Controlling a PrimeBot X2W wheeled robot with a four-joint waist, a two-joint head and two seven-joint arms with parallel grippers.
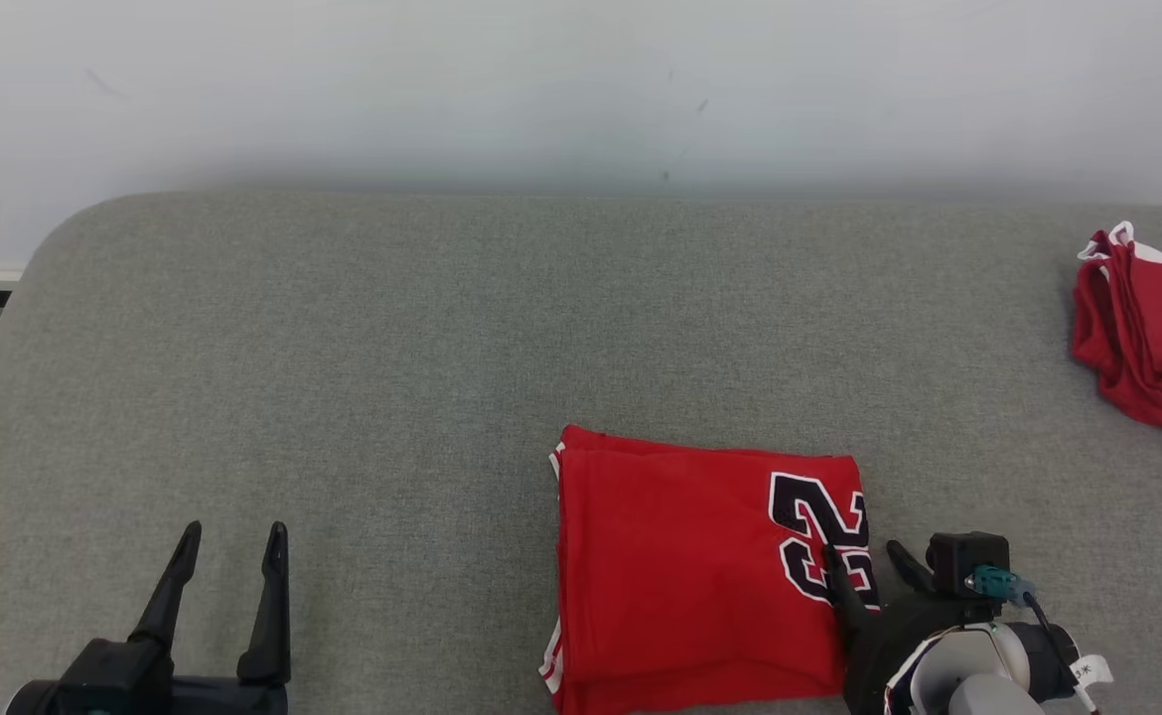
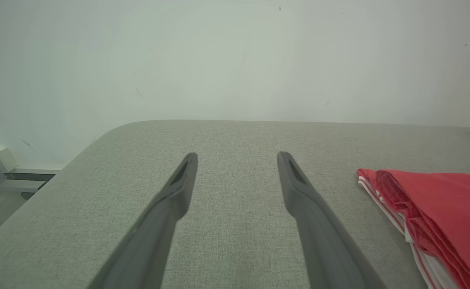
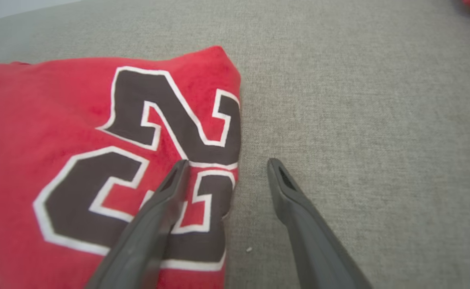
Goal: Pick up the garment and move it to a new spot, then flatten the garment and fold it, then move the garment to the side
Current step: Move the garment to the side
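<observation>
Folded red garment [image 1: 690, 566] lies flat near front edge of grey table [image 1: 343, 348], right of centre; right gripper [image 1: 859, 548] jaws apart, straddling garment's right edge: one finger over the black number, other over bare table; contact unclear; left gripper [image 1: 234, 528] also spread wide over bare table, well left of garment; red pile [image 1: 1147, 338] far right, well apart.
</observation>
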